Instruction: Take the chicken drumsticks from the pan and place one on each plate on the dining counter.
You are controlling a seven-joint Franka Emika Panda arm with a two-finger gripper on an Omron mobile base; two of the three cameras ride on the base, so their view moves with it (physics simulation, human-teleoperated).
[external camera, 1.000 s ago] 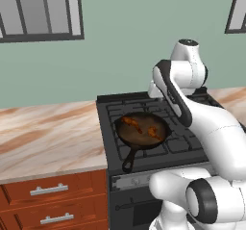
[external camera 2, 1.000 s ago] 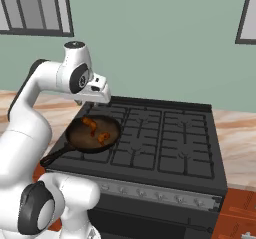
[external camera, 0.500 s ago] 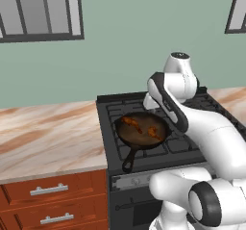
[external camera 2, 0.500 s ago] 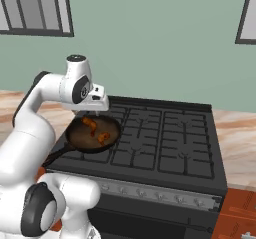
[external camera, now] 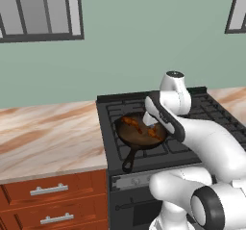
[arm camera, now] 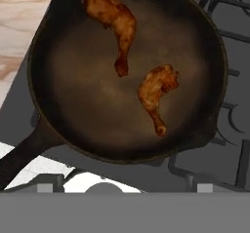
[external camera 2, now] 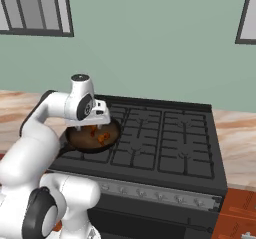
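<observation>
The pan, a dark cast-iron skillet, sits on the stove's front left burner. Two glossy orange-brown chicken drumsticks lie in it, apart from each other: one toward the far rim, the other nearer the middle. They also show as small orange pieces in the base views. My gripper hangs just above the pan, pointing down into it. It is open, its fingertips set wide apart and holding nothing. The plates and the dining counter are out of view.
The black stove has raised grates around the pan. The pan's handle points toward the stove's front edge. A marble wall counter with wooden drawers lies to the left.
The hand has swung down from well above the stove to just over the pan, and its jaws have spread wide. The pan and drumsticks have not moved.
</observation>
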